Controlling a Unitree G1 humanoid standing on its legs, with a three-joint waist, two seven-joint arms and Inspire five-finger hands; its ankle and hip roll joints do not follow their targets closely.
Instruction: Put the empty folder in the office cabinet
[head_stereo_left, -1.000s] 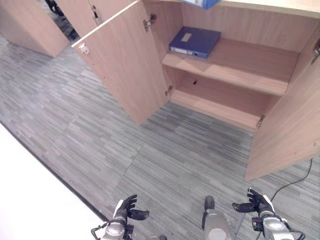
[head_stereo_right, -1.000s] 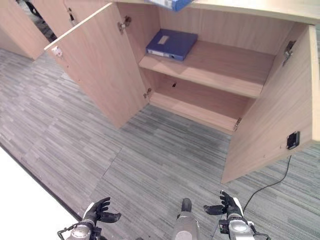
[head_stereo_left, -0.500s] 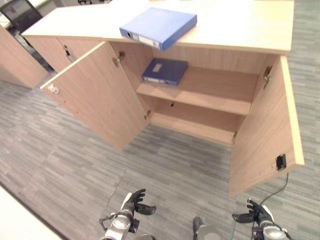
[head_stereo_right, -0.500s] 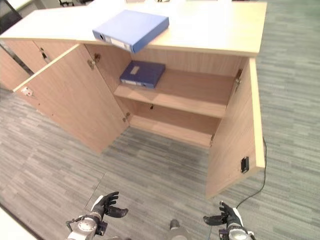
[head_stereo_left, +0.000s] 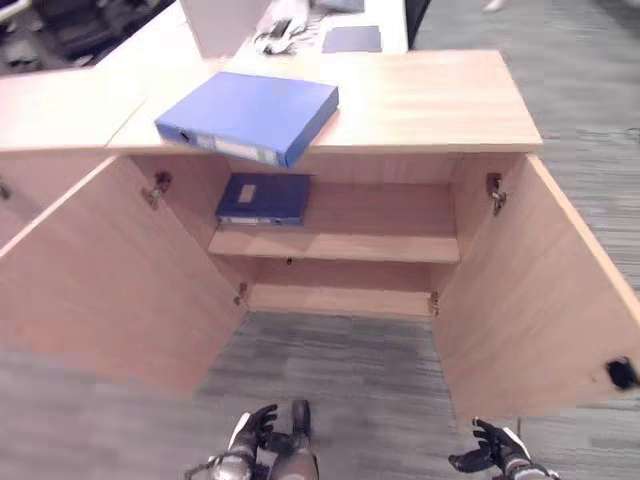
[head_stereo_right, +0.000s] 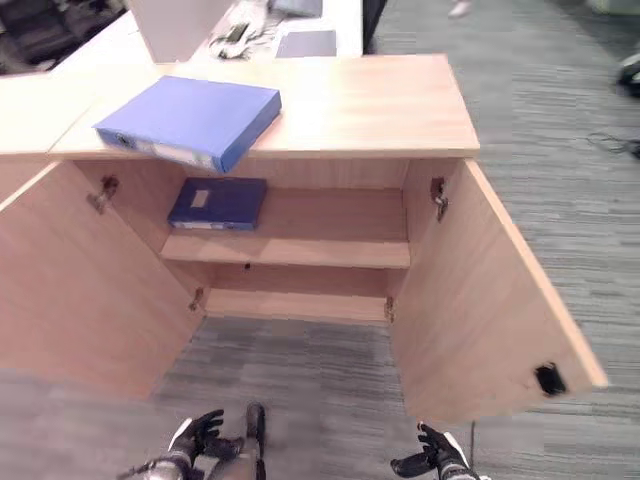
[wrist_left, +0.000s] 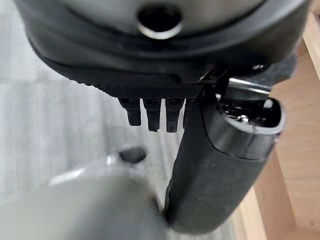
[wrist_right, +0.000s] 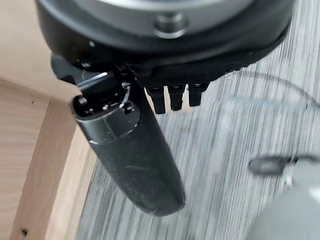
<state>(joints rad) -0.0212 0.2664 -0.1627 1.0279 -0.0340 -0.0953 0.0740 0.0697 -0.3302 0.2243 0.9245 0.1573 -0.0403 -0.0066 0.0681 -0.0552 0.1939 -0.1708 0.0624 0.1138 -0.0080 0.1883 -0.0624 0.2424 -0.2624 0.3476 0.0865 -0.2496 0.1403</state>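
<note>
A blue folder (head_stereo_left: 250, 114) lies flat on the tabletop (head_stereo_left: 420, 95) of the office cabinet (head_stereo_left: 340, 250), one corner overhanging the front edge; a second, darker blue folder (head_stereo_left: 263, 198) lies flat on the upper shelf (head_stereo_left: 380, 240) at its left end. Both cabinet doors stand open. The left hand (head_stereo_left: 250, 440) and right hand (head_stereo_left: 493, 450) are low over the grey carpet (head_stereo_left: 350, 390), well apart from the cabinet, both empty with fingers loosely spread.

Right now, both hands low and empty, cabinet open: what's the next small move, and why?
Probably raise both hands toward the blue folder lying on the cabinet top, its corner overhanging the front edge. Both doors stand open, and the upper shelf has bare room beside the folder on the shelf. The left hand and right hand hang open, holding nothing, near the floor.
</note>
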